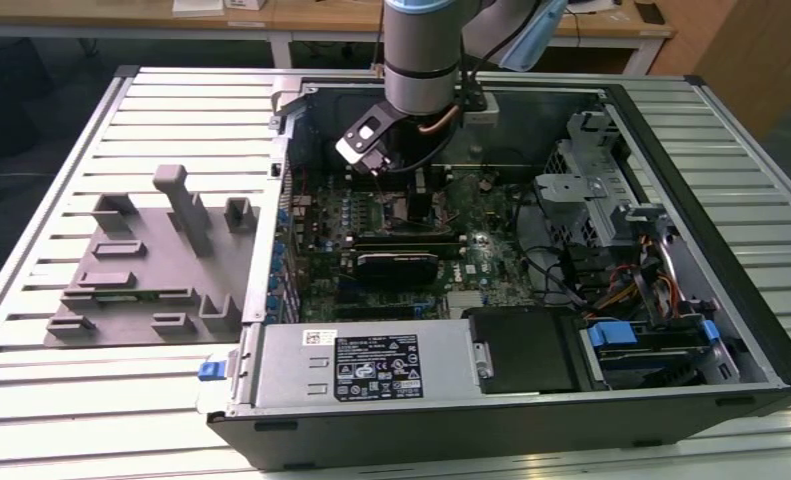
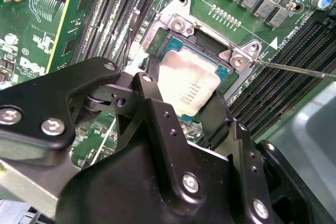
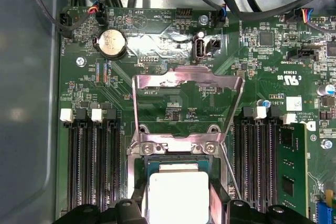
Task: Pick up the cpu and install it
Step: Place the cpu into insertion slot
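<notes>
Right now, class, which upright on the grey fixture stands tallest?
The narrow post between two shorter uprights at the fixture's far edge; it rises well above the rest.

Faint print on the cpu [image 2: 190,83] and a power supply label [image 1: 376,367]; probably nothing legible.

exterior view | block tray [image 1: 142,275] on table [image 1: 48,400], 9 o'clock of case [image 1: 502,435] | power supply [image 1: 368,365] 6 o'clock of motherboard [image 1: 491,280] | drive cage [image 1: 593,195] 3 o'clock | cpu [image 2: 186,85] within socket frame [image 2: 176,23], gripper [image 2: 184,98] clasping it
</notes>
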Robot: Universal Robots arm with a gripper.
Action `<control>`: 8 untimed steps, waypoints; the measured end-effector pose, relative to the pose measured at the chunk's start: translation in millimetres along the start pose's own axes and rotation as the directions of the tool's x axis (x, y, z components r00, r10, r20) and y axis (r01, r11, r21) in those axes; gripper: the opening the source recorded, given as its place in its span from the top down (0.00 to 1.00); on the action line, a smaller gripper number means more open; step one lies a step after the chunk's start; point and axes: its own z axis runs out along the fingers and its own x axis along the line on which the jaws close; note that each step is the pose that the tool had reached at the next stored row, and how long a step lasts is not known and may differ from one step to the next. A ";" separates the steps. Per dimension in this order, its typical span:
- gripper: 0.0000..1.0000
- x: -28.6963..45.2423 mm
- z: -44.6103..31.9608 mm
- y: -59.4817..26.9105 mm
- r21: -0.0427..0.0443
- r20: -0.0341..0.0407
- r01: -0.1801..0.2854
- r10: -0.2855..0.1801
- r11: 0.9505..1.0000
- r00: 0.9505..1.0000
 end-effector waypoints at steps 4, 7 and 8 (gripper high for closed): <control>0.44 0.1 1.2 0.0 0.000 0.000 0.000 0.000 1.000 1.000; 0.44 0.1 1.4 0.0 0.000 0.000 0.000 0.000 1.000 1.000; 0.44 0.1 1.4 0.0 0.000 0.000 0.000 0.000 1.000 1.000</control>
